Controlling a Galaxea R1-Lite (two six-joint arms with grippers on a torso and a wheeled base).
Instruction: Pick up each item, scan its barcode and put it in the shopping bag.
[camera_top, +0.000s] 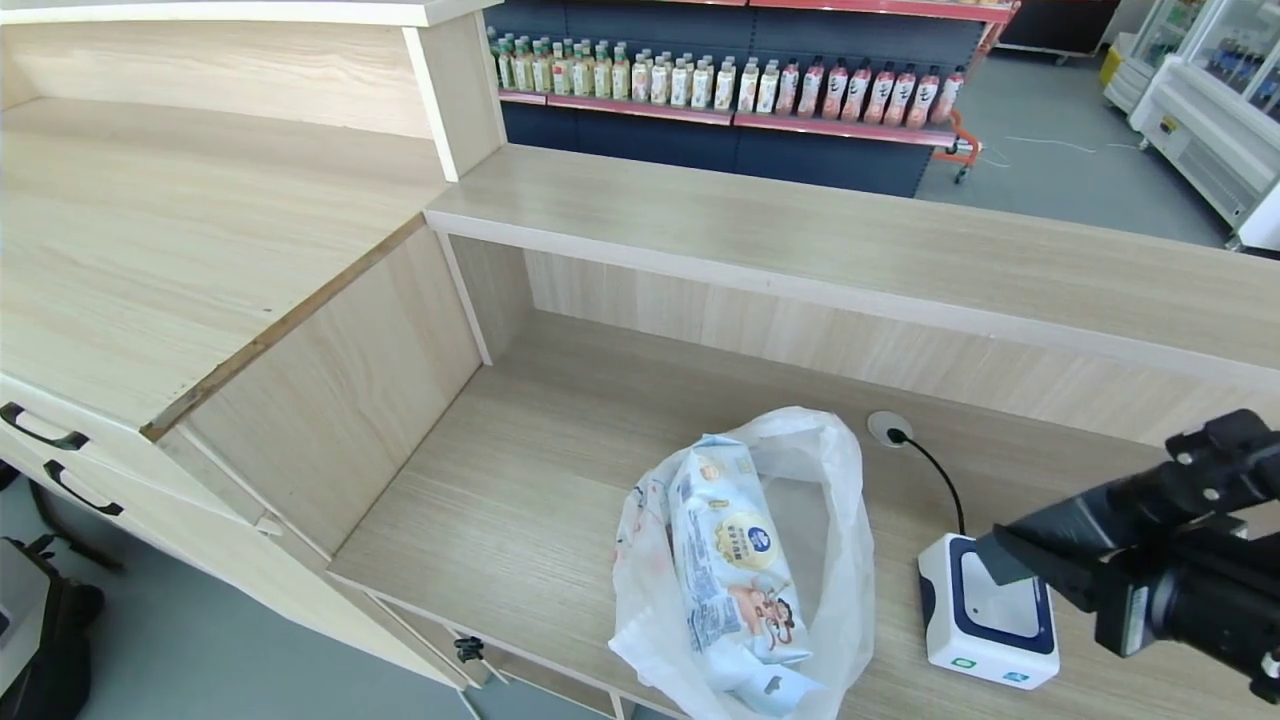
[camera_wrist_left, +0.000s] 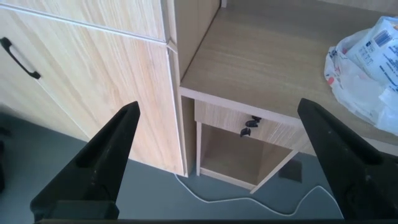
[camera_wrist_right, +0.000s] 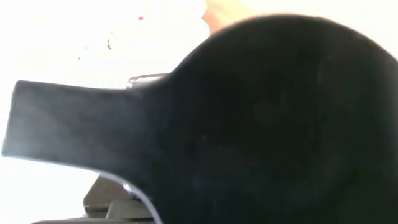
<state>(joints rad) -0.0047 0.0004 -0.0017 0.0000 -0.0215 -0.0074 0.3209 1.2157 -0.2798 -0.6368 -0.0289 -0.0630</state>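
Note:
A white plastic shopping bag (camera_top: 840, 560) lies open on the low wooden counter (camera_top: 560, 470). Inside it is a pale blue pack of wipes (camera_top: 730, 560) with a cartoon print. To the right of the bag stands a white and navy barcode scanner (camera_top: 985, 615). My right gripper (camera_top: 1005, 560) hangs just above the scanner's far right side, and something is most likely held in it. My left gripper (camera_wrist_left: 217, 162) is open and empty, out beyond the counter's front edge over the floor, with the bag (camera_wrist_left: 364, 68) off to one side.
A black cable (camera_top: 940, 480) runs from the scanner to a grommet (camera_top: 888, 428) in the counter. A raised ledge (camera_top: 850, 240) borders the back. A tall cabinet with drawer handles (camera_top: 40, 432) stands left. Keys (camera_wrist_left: 250, 124) hang from a drawer under the counter.

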